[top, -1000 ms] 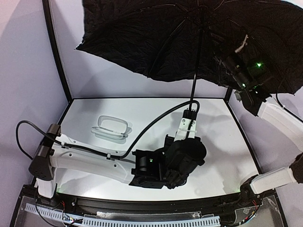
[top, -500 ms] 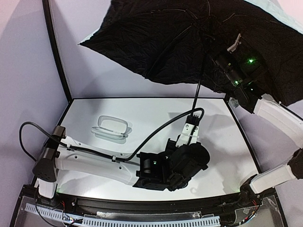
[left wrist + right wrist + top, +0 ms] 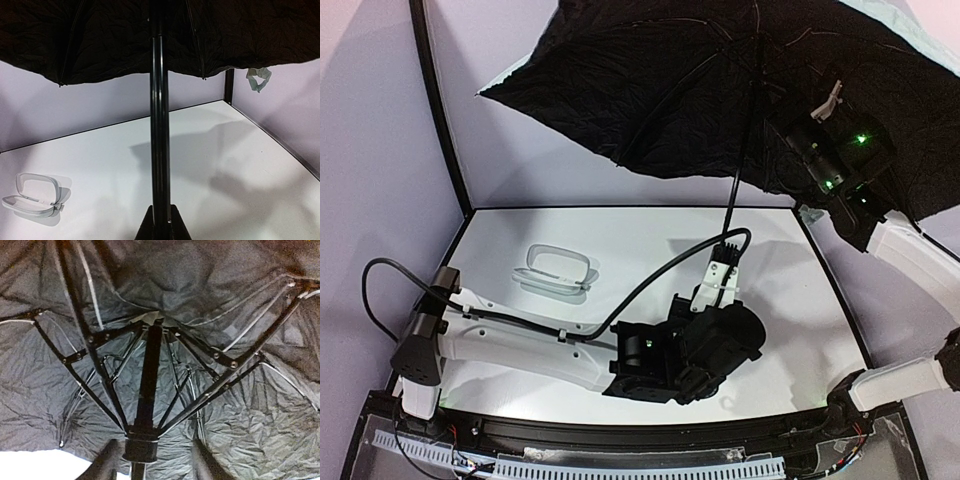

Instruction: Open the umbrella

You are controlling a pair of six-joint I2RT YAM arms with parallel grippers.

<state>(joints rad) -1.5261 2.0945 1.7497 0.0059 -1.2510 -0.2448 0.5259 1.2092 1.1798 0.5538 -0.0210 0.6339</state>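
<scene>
The umbrella (image 3: 660,90) stands spread open above the table, its black inner side facing me and a pale edge showing at the top right. Its thin black shaft (image 3: 735,190) runs down into my left gripper (image 3: 723,250), which is shut on it. In the left wrist view the shaft (image 3: 160,125) rises from between the pads of the left gripper (image 3: 160,226). My right gripper (image 3: 775,115) is up under the canopy. In the right wrist view that gripper (image 3: 156,462) is open, its fingers (image 3: 106,464) flanking the runner (image 3: 142,447) on the shaft.
A pale oblong storage case (image 3: 557,270) lies open on the white table (image 3: 800,300) at the left, also seen as the case (image 3: 32,195) in the left wrist view. A pale fabric tie (image 3: 259,79) hangs from the canopy edge. Black frame posts (image 3: 440,110) border the table.
The canopy has shifted slightly. My left arm has shifted slightly right with the shaft. The right arm stays under the canopy near the runner.
</scene>
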